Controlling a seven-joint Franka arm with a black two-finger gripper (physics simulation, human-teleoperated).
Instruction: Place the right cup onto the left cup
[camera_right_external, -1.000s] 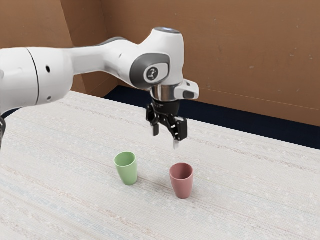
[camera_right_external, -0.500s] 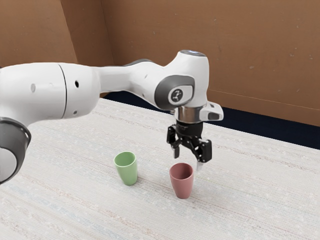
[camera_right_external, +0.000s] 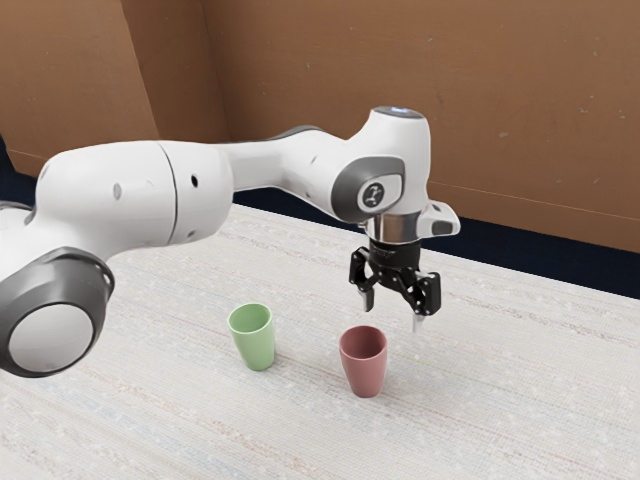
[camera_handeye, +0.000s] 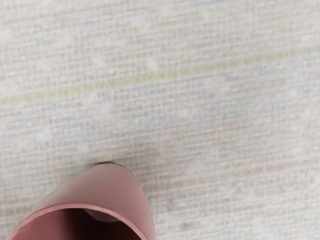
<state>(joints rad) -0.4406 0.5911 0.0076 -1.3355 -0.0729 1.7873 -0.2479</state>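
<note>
Cup (camera_right_external: 255, 345) near cup (camera_right_external: 365, 370) (on table (camera_right_external: 170, 410))

Soft, even light brightens the pale table (camera_right_external: 520, 400), and the grayer undersides of the white arm (camera_right_external: 120, 195) suggest it falls from above. Faint, soft-edged shadows lie beside the green cup (camera_right_external: 255, 342) and the pink cup (camera_right_external: 364, 368), whose inside sinks into near-black in the wrist view.

The pink cup (camera_handeye: 117, 187) stands on the woven tablecloth (camera_handeye: 210, 115), its dark inside partly visible, near a yellowish stripe (camera_handeye: 160, 75).
</note>
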